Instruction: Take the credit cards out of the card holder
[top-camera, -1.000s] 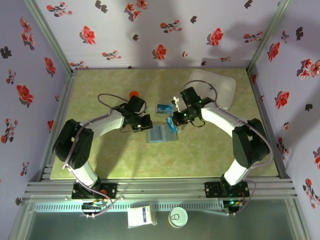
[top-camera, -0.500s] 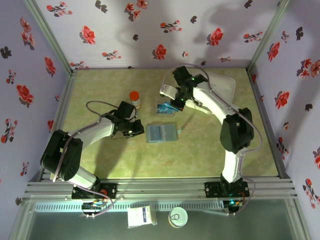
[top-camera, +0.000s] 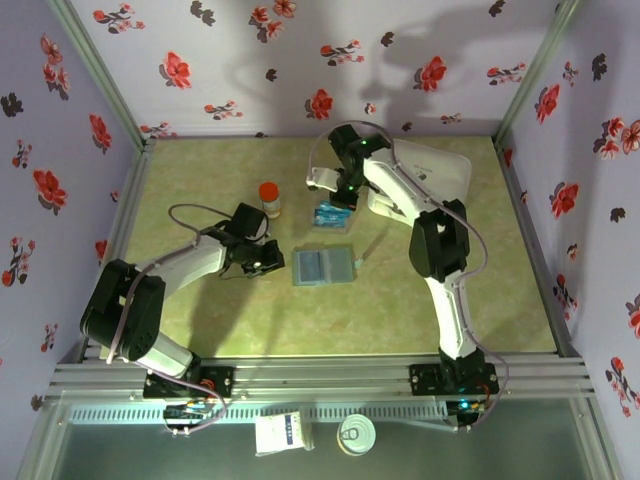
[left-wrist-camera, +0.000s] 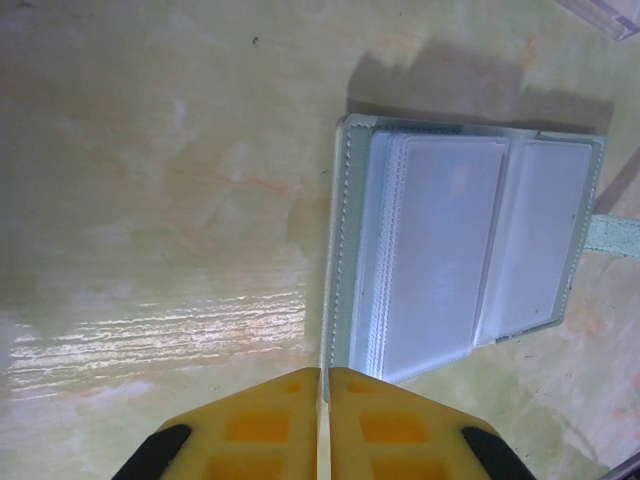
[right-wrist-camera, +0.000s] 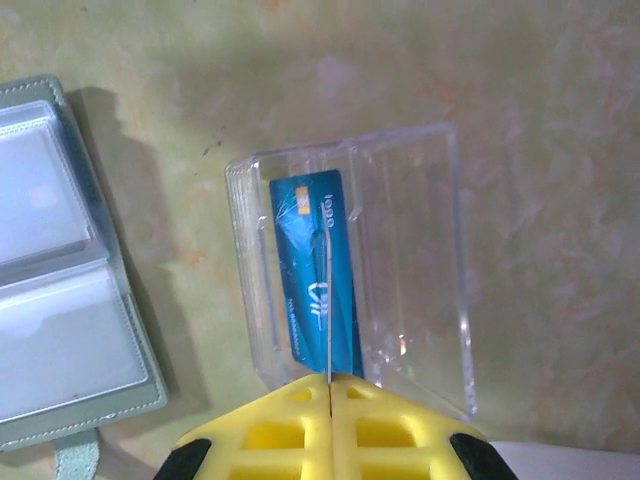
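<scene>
My right gripper (right-wrist-camera: 328, 380) is clenched on a thin sliver (right-wrist-camera: 327, 300). I judge it to be a card seen edge-on, but I cannot be sure. Just beyond its tips is the clear stand (right-wrist-camera: 410, 250), where one teal card (right-wrist-camera: 300, 260) lies with its long axis along my finger seam. The card holder (left-wrist-camera: 450, 240) lies open, to the left of this gripper. My left gripper (left-wrist-camera: 322, 375) is clenched on nothing, and the holder's edge is just ahead of its tips, so this arm is nearer. I count one holder, one stand and one sure card. I cannot tell whether cards sit in the sleeves.
</scene>
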